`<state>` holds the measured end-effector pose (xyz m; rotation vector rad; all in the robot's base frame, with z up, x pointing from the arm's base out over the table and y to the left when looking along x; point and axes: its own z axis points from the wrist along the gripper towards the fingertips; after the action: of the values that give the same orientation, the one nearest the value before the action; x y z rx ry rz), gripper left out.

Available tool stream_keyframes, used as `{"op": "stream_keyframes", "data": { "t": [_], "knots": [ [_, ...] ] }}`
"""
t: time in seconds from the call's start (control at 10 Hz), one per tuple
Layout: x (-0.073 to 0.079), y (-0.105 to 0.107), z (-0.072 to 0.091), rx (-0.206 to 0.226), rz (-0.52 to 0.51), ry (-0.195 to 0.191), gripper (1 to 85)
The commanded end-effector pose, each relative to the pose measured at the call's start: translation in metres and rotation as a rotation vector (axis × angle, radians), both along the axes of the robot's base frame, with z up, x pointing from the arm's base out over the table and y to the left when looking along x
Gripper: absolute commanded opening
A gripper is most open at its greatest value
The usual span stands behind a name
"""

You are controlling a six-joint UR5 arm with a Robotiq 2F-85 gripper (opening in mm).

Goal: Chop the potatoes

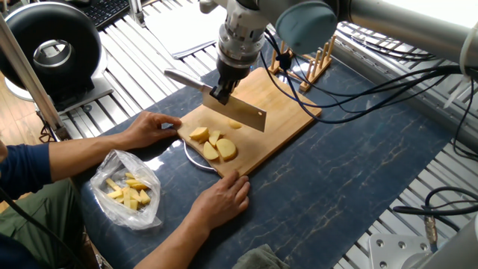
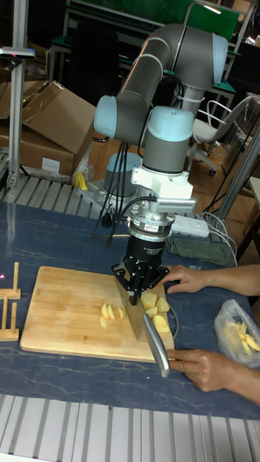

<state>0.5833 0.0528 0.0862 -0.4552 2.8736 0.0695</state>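
Pale yellow potato chunks [image 1: 213, 143] [image 2: 156, 309] lie at the near left end of a wooden cutting board [image 1: 284, 93] [image 2: 65, 303]. Small cut slices [image 1: 235, 125] [image 2: 110, 312] rest further along the board. My gripper [image 1: 222, 90] [image 2: 135, 290] is shut on a cleaver's blade, by the handle; the steel blade [image 1: 240, 113] [image 2: 133, 317] hangs just above the board between slices and chunks, and the handle [image 1: 183, 79] [image 2: 157, 345] sticks out to the back left.
A person's two hands [image 1: 153, 128] [image 1: 224, 196] hold the two corners of the board's left end. A clear plastic bag [image 1: 128, 188] with yellow pieces lies by them. A small wooden rack [image 1: 310, 63] stands behind the board. A round black device [image 1: 52, 48] sits at far left.
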Motion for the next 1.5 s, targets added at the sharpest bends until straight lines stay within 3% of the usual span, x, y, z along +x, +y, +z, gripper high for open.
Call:
{"op": "stream_keyframes", "data": {
  "t": [0.0, 1.4],
  "knots": [
    [0.0034, 0.0023, -0.003, 0.013, -0.003, -0.011, 1.0],
    [0.0046, -0.0012, -0.0074, 0.01, 0.01, -0.019, 1.0]
  ]
}}
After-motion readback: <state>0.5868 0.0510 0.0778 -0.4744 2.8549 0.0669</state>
